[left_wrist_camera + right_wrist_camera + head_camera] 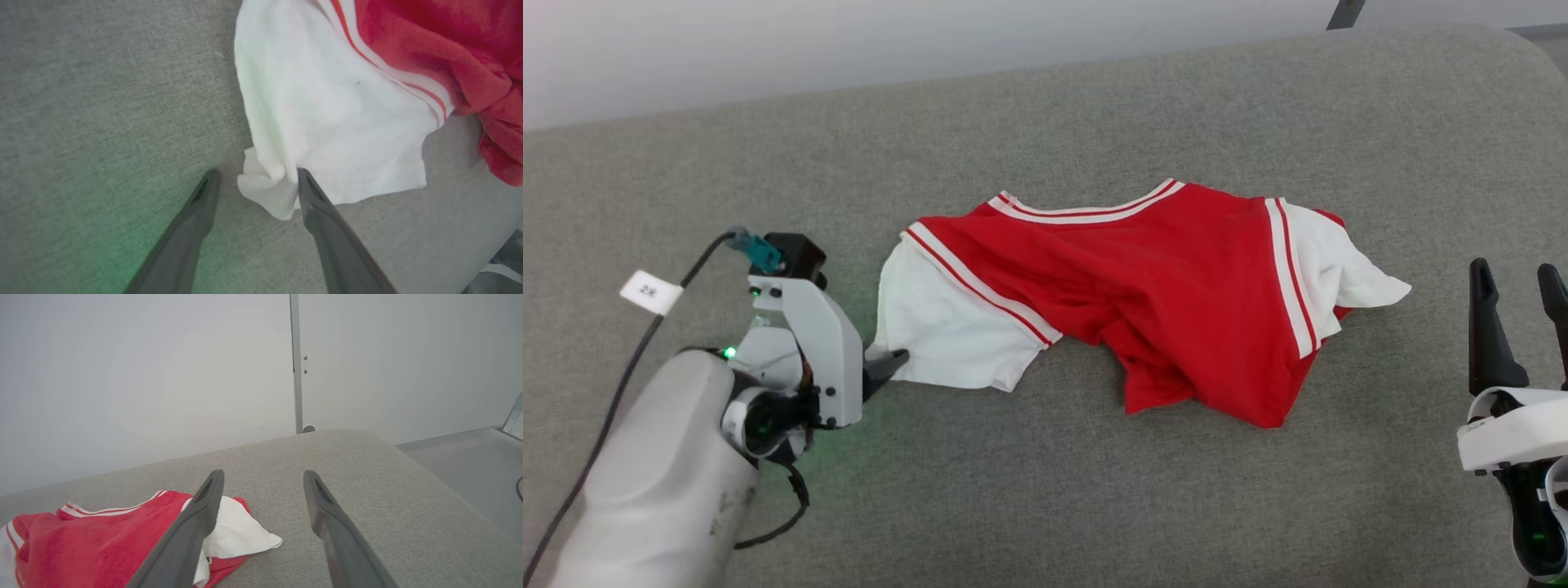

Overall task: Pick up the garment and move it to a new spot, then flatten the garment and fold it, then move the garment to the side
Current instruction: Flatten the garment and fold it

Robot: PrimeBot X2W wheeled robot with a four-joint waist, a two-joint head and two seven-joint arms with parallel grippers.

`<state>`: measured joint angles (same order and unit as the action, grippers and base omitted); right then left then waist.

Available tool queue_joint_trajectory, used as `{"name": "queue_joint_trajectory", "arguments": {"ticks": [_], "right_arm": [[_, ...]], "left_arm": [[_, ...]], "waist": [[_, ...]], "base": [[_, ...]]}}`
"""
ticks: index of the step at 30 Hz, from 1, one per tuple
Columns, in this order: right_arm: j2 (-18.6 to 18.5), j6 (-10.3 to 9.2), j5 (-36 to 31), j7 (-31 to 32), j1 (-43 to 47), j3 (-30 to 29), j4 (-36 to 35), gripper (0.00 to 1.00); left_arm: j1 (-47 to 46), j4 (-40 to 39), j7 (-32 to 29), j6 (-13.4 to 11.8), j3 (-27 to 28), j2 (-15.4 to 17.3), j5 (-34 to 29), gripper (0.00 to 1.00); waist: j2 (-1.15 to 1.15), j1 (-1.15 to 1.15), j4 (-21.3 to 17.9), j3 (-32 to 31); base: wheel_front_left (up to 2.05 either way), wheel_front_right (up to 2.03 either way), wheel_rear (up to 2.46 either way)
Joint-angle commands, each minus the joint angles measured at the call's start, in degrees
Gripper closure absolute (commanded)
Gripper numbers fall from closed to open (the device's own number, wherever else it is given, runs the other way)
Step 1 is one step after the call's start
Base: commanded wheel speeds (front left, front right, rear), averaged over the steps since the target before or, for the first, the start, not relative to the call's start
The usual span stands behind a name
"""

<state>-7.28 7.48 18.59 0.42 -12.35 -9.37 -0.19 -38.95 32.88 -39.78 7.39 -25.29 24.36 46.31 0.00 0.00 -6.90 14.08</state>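
Observation:
The garment point(1168, 286), a red jersey with white sleeves and red-white striped trim, lies crumpled in the middle of the grey cushioned surface point(1045, 506). Its lettering is hidden. My left gripper point(886, 369) sits low at the bottom corner of the left white sleeve point(939, 327). In the left wrist view the left gripper point(256, 175) is open, and the bunched corner of the sleeve point(265, 192) lies between its fingers. My right gripper point(1515, 273) stands open and empty to the right of the garment, apart from it. The right wrist view shows the right gripper point(263, 475) to the right of the garment's point(102, 539) right sleeve.
A pale wall point(849, 41) runs behind the surface's far edge. The surface's right end rounds off, with grey floor point(461, 457) beyond it. A black cable with a white tag point(650, 291) trails from my left wrist.

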Motion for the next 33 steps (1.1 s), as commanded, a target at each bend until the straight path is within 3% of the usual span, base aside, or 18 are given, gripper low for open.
{"name": "queue_joint_trajectory", "arguments": {"ticks": [1,2,3,11,18,33], "right_arm": [[-0.27,0.02,0.40,-0.31,-0.55,-0.36,-0.31,0.00],[-0.36,0.02,0.42,-0.24,-0.60,-0.45,-0.36,0.00],[-0.47,0.02,0.40,-0.14,-0.68,-0.52,-0.40,0.00],[-1.46,0.02,0.65,3.31,-1.17,-0.66,0.07,0.00],[-4.98,0.02,3.87,13.50,-3.65,1.64,2.83,0.00],[-10.94,0.02,7.77,30.31,-14.76,2.52,17.01,0.00]], "left_arm": [[0.44,1.38,-0.40,0.11,-0.97,-0.74,1.02,0.51],[0.33,1.83,-0.55,0.11,-1.25,-0.85,1.56,0.67],[0.16,2.41,-0.88,0.11,-1.43,-0.90,2.13,1.00],[-1.42,3.30,-1.07,0.10,-3.35,0.52,5.08,1.00],[-2.78,3.68,0.84,-0.02,-4.39,1.76,5.81,1.00],[-6.09,2.70,3.22,-0.01,-8.71,0.07,7.58,1.00]], "waist": [[0.00,0.00,-0.04,0.19],[0.00,0.00,-0.03,0.25],[0.00,0.00,-0.03,0.31],[0.00,0.00,0.22,0.55],[0.00,0.00,1.05,0.77],[0.00,0.00,4.97,3.44]], "base": [[0.00,0.00,0.00],[0.00,0.00,0.00],[0.00,0.00,0.00],[0.00,0.00,0.00],[0.00,0.00,0.00],[0.00,0.00,0.00]]}}
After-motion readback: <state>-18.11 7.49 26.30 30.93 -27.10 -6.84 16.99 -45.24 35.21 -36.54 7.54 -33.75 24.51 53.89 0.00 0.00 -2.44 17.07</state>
